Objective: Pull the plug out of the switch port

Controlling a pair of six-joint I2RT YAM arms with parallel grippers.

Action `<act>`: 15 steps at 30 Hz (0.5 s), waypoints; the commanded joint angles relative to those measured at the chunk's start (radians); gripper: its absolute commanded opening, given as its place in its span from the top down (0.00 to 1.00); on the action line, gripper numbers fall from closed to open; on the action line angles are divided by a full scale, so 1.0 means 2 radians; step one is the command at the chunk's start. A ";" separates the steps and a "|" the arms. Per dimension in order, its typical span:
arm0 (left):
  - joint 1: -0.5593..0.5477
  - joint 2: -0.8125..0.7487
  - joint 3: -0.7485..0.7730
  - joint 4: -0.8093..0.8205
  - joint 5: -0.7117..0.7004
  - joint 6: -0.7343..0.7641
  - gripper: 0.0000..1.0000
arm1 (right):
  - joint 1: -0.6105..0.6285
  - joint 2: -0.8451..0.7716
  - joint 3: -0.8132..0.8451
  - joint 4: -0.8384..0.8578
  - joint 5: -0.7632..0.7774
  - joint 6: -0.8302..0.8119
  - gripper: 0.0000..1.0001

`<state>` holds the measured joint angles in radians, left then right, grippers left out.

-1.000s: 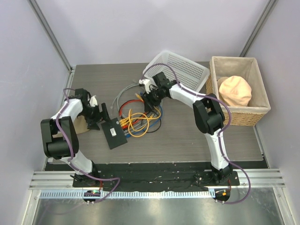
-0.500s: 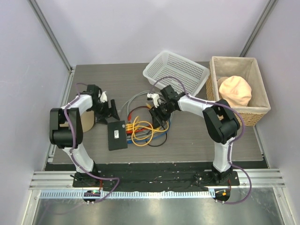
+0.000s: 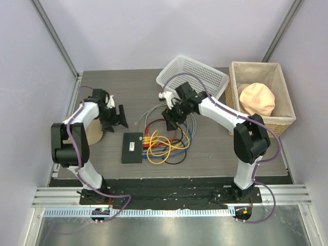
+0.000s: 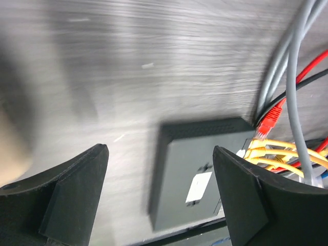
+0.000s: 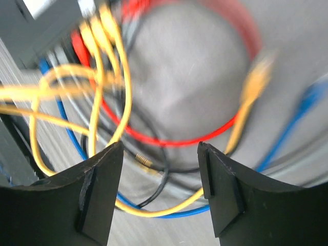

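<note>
A dark grey, wood-grained worktop point(image 3: 215, 154) is seen from above, closed in by pale lilac walls point(image 3: 154, 31). A white mesh basket point(image 3: 200, 77) is set at the back, and a lined wicker basket point(image 3: 237, 82) with a peach-coloured lump point(image 3: 258, 100) in it is parked at the right edge.

The switch point(image 3: 132, 147) is laid flat on the worktop, left of centre and nearer the arm bases. It is a matte-black rectangular box with a small white label point(image 3: 131, 146) on top. A bundle of yellow cables point(image 3: 164, 146) is plugged into its right edge, with red, blue, black and grey leads looped in a tangle beside it.

The left claw point(image 3: 122, 117) is held just behind and left of the switch, and its jaws are spread wide. The right claw point(image 3: 171, 114) is poised over the far side of the tangle, also opened, with only cables seen through the gap.

From the left wrist, a perforated strip along the switch's far edge is picked out, and a red plug point(image 4: 266, 125) is seen at its corner above the yellow ones; neither is resolved from above. From the right wrist the picture is blurred, but a loose yellow plug point(image 5: 253, 82) is caught lying on the worktop, apart from the switch.
</note>
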<state>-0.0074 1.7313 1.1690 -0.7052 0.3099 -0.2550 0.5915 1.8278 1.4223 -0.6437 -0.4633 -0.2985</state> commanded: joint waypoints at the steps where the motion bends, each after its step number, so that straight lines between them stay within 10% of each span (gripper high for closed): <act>1: 0.032 -0.075 0.019 -0.065 -0.028 -0.007 0.12 | -0.002 0.035 0.138 -0.063 -0.031 -0.034 0.32; 8: 0.031 -0.148 -0.004 -0.060 0.057 -0.040 0.24 | 0.003 0.138 0.241 -0.052 -0.067 0.005 0.64; 15: 0.029 -0.142 -0.042 -0.019 0.088 -0.012 0.88 | 0.003 0.184 0.265 -0.097 -0.115 -0.070 0.90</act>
<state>0.0517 1.4319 1.1328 -0.7822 0.4114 -0.2974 0.5900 2.1918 1.9114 -0.7574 -0.5972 -0.3450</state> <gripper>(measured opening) 0.248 0.129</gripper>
